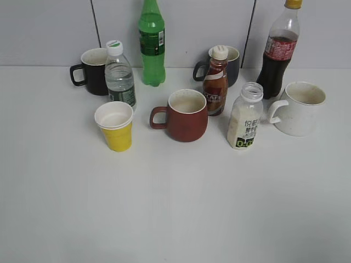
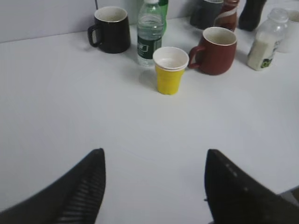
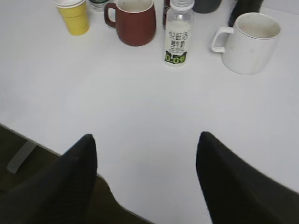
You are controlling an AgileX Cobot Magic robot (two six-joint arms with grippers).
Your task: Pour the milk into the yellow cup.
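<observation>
The milk bottle [image 1: 245, 118] stands upright and uncapped on the white table, right of the dark red mug; it also shows in the right wrist view [image 3: 178, 35] and the left wrist view [image 2: 266, 42]. The yellow cup [image 1: 115, 127] stands upright and empty at the left; it also shows in the left wrist view [image 2: 169, 71] and the right wrist view [image 3: 73, 16]. My left gripper [image 2: 154, 151] is open and empty, well short of the cup. My right gripper [image 3: 145, 136] is open and empty near the table's front edge, short of the milk. Neither gripper shows in the exterior view.
A dark red mug [image 1: 185, 116] sits between cup and milk. A water bottle [image 1: 120, 75] and black mug [image 1: 92, 71] stand behind the cup. A brown coffee bottle [image 1: 215, 82], green bottle [image 1: 152, 44], dark mug [image 1: 230, 63], cola bottle [image 1: 278, 52] and white mug [image 1: 299, 108] stand around the milk.
</observation>
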